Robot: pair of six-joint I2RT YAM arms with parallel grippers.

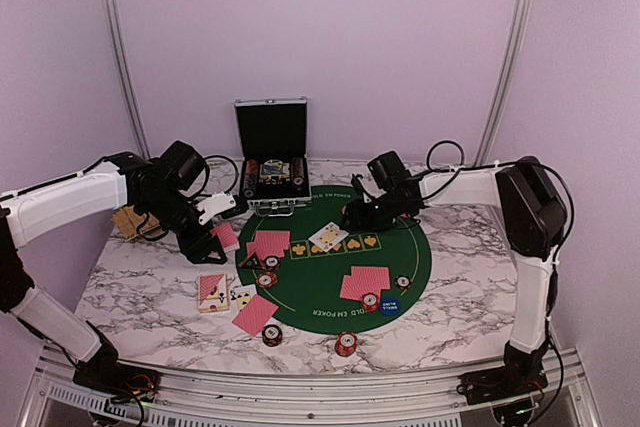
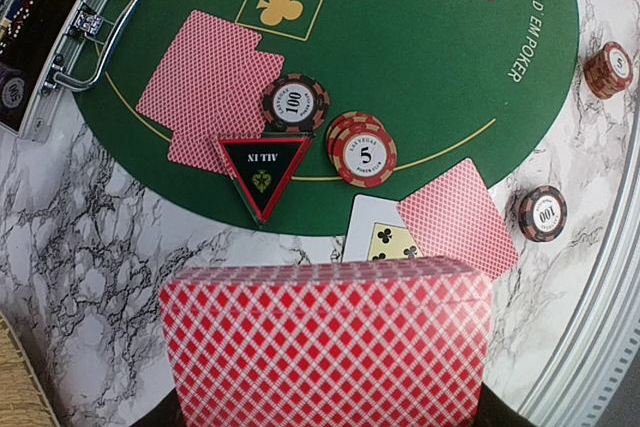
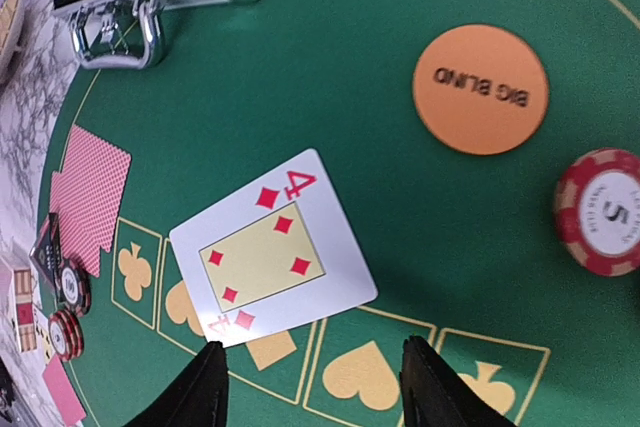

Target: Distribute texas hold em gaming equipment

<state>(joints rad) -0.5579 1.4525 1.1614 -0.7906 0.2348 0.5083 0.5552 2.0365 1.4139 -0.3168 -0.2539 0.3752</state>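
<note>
Looking down from the top camera: the left gripper (image 1: pixel 222 237) is clamped on the red-backed deck (image 1: pixel 226 236), just off the left rim of the green felt (image 1: pixel 400 247). The danger here is a loose card slipping out onto the face-down cards (image 1: pixel 270 244) beside it. That arm reaches in from the left, elbow high, wrist tipped down. The other arm stretches across from the right, with the right gripper (image 1: pixel 352 219) low over the four of diamonds (image 1: pixel 328 237).

Left wrist view: the deck fills the bottom of the frame, its top edge a little uneven, the jaws hidden beneath it. A tilt could shed cards toward the all-in triangle (image 2: pixel 263 172) and the five-chip stack (image 2: pixel 363 150) just ahead.

Right wrist view: fingers (image 3: pixel 195 392) partly open and closing, nothing between them, hanging at the face-up card's near edge. Dropping or closing here could drag it off the suit boxes (image 3: pixel 365 372). The orange big blind disc (image 3: pixel 480 89) sits well clear.
</note>
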